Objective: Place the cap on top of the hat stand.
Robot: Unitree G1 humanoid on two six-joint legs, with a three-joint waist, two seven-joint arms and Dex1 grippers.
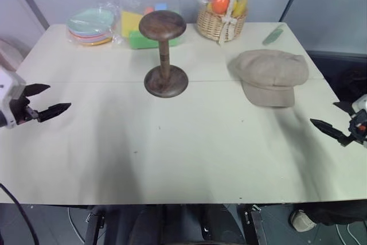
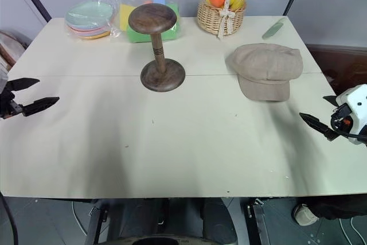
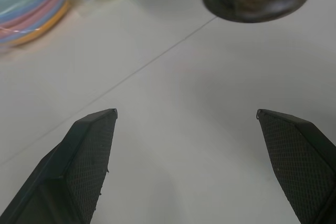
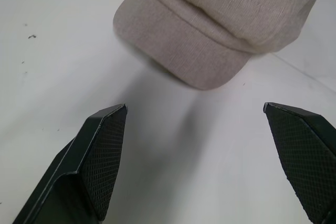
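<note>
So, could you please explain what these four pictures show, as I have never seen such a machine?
It is a humanoid robot with two arms. Two pictures come from cameras in its head, looking down on a table. The other two come from wrist cameras, looking along each gripper's black fingers. The left gripper and right gripper are open and hold nothing. On the table lie a tan cap, a dark wooden hat stand, a wicker basket and stacked plates.
</note>
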